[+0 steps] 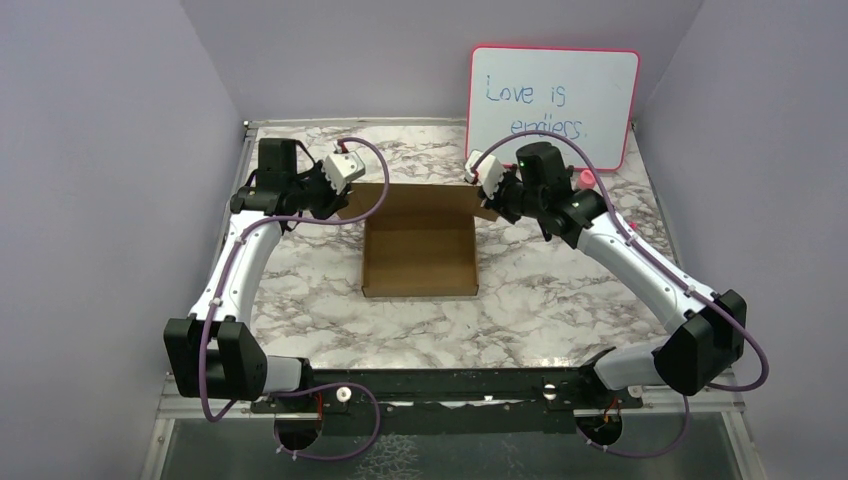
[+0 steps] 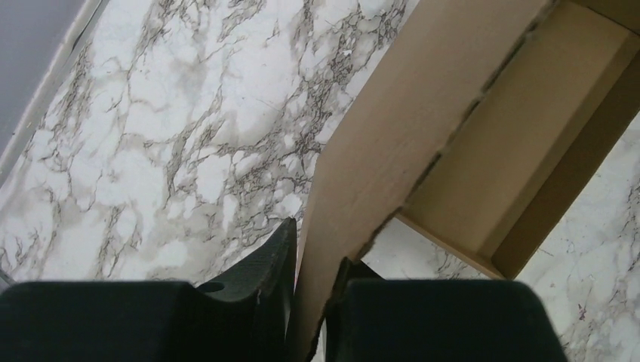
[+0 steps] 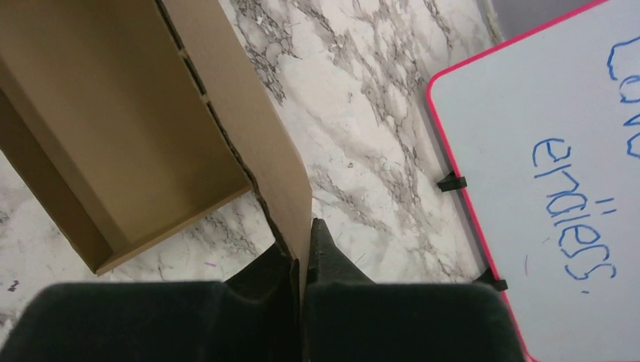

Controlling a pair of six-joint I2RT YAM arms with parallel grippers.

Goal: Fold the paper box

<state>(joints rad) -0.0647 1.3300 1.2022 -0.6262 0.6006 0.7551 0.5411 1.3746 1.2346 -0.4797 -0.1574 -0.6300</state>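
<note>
Starting nearest: the formed tray of the paper box [image 1: 420, 262] resting mid-tabletop [image 1: 560, 300], walls up, open side up. Farther back, the lid flap [image 1: 420, 200] extending from the tray's far wall, pinched at both ends. Left gripper [image 2: 313, 260] with jaws closed down on the flap's left edge, cardboard sandwiched between them; right gripper [image 3: 302, 245] likewise clamped thin on the right edge. Judged as the lid-closing step: calls for swinging the flap toward the near side over the tray, both arms together, then tucking its lip inside. Beyond, at far right, a pink-framed whiteboard [image 1: 555, 100]. Hard to make out: the flap's tilt and any tuck tabs, cut off in both wrist views.
</note>
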